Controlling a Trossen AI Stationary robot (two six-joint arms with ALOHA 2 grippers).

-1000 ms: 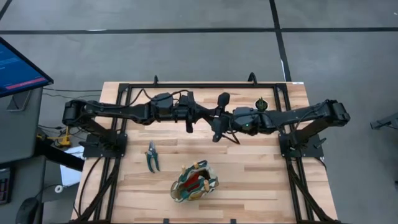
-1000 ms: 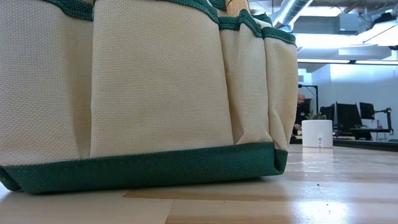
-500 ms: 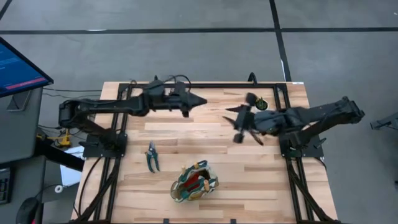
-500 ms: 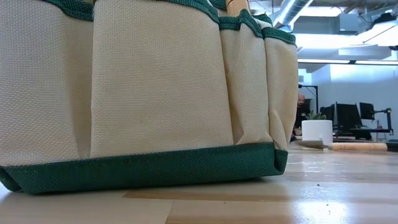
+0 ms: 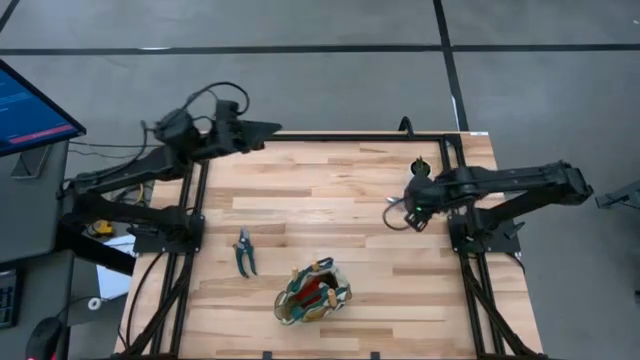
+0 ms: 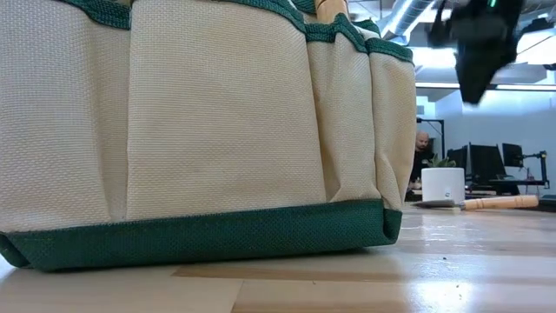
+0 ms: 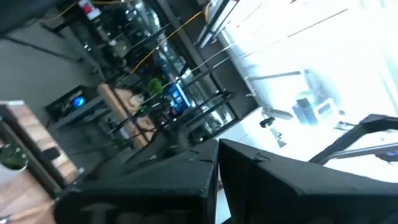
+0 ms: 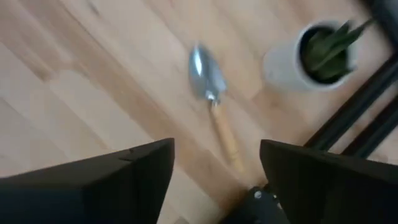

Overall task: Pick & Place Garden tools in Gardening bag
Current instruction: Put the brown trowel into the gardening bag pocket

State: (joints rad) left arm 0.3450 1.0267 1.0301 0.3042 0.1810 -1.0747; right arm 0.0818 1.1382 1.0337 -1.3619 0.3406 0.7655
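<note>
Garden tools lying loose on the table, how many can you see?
2: the shears lie left of the bag, and a trowel lies beside the pot under the right gripper. More tools poke from the bag; others may be hidden.

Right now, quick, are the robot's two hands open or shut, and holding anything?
Left end effector: shut, empty.
Right end effector: open, empty, above the silver-bladed wooden-handled trowel.

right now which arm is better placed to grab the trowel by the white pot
The right. In its wrist view the right gripper hangs open over the trowel beside the white pot. The left gripper is at the table's far-left corner, pointing away from the tools.
</note>
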